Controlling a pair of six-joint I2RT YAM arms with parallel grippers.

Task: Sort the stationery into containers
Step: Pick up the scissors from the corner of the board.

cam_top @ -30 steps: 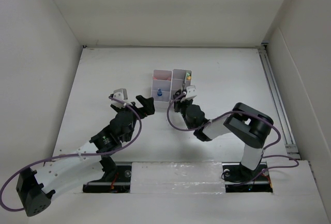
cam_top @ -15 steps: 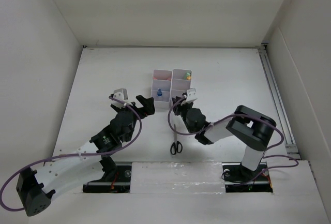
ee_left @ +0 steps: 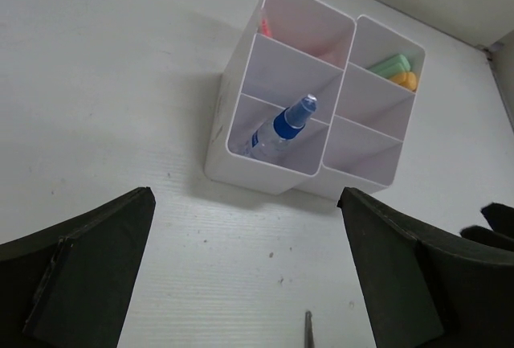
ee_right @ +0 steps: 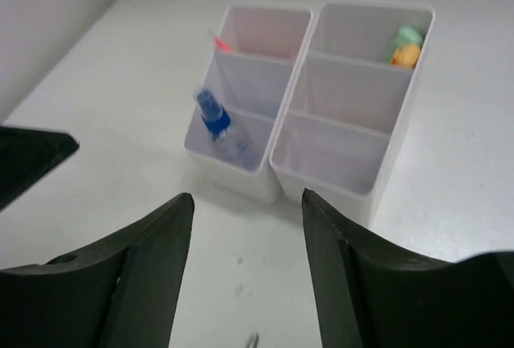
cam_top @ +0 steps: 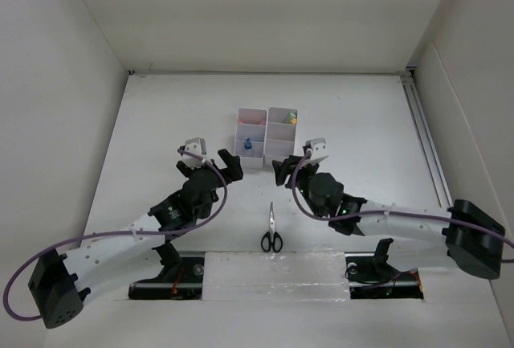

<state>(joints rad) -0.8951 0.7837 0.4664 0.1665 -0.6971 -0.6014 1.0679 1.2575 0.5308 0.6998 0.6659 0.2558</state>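
The white organizer (cam_top: 240,136) stands mid-table. Its near left compartment holds a clear blue-capped bottle (ee_left: 287,120), the far left one a pink pen (ee_left: 263,25), and the far right one a light green marker (ee_left: 389,64) with an orange item (ee_left: 404,80). Black-handled scissors (cam_top: 271,232) lie flat on the table between the arms, blades pointing at the organizer. My left gripper (cam_top: 228,164) is open and empty, just near-left of the organizer (ee_left: 265,173). My right gripper (cam_top: 283,168) is open and empty, just in front of the organizer (ee_right: 233,179). The scissors' tip shows between the fingers in both wrist views (ee_left: 307,328).
White walls close in the table on the left, back and right. A rail (cam_top: 426,151) runs along the right edge. Purple cables loop off both arms. The arm bases sit on a taped strip (cam_top: 273,272) at the near edge.
The scissors, unseen a second ago, now lie on the table. My right arm has risen and stretched out, its elbow swinging right. My left gripper has barely moved.
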